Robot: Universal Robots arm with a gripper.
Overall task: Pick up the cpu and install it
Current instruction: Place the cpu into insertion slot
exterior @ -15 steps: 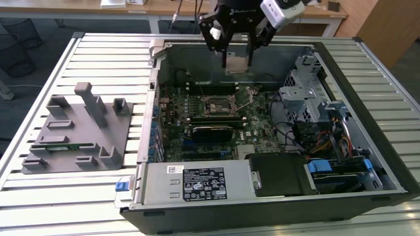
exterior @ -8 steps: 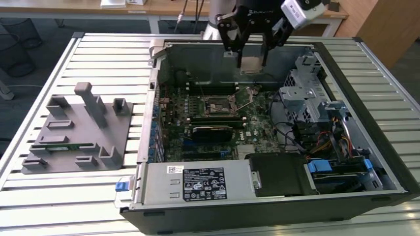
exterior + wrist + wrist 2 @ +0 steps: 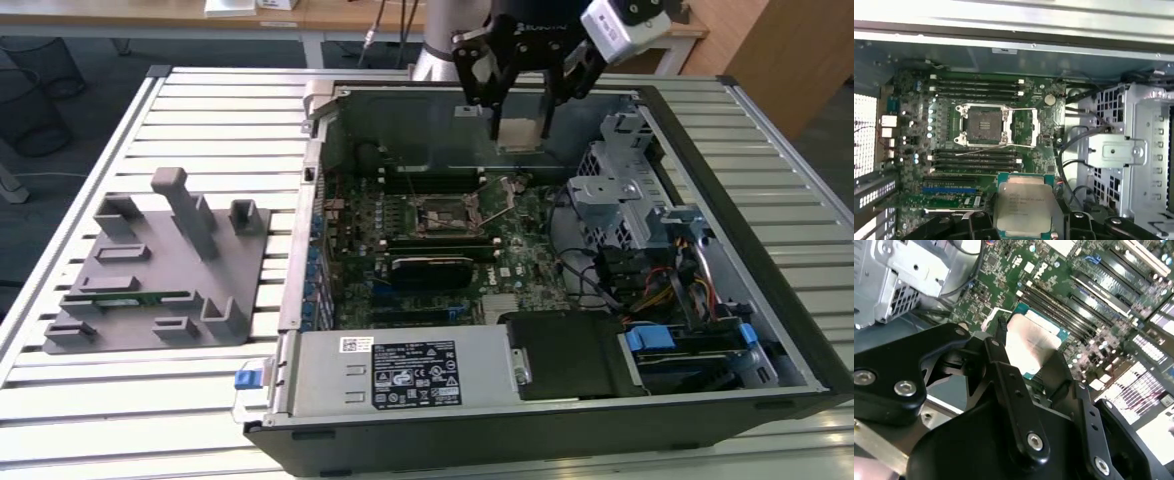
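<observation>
**The tool [image 3: 521,118] grips the cpu [image 3: 518,134] over the open case**

The tool's black fingers [image 3: 1004,370] are pressed in on opposite edges of the cpu [image 3: 1031,347], a small flat square chip with a silver-grey metal top and a thin green rim. In the exterior view the chip hangs above the far part of the black metal computer case [image 3: 534,435], which lies open on the slatted metal tabletop [image 3: 134,400].

In the first wrist view the cpu [image 3: 1021,207] is clear of the green motherboard [image 3: 1044,150] beneath it. It is also apart from the square black processor socket [image 3: 983,125], whose contact field is bare and whose metal retaining frame [image 3: 1021,127] is swung aside.

A grey plastic fixture plate with upright blocks [image 3: 154,265] lies on the tabletop beside the case, at the exterior view's left.
</observation>
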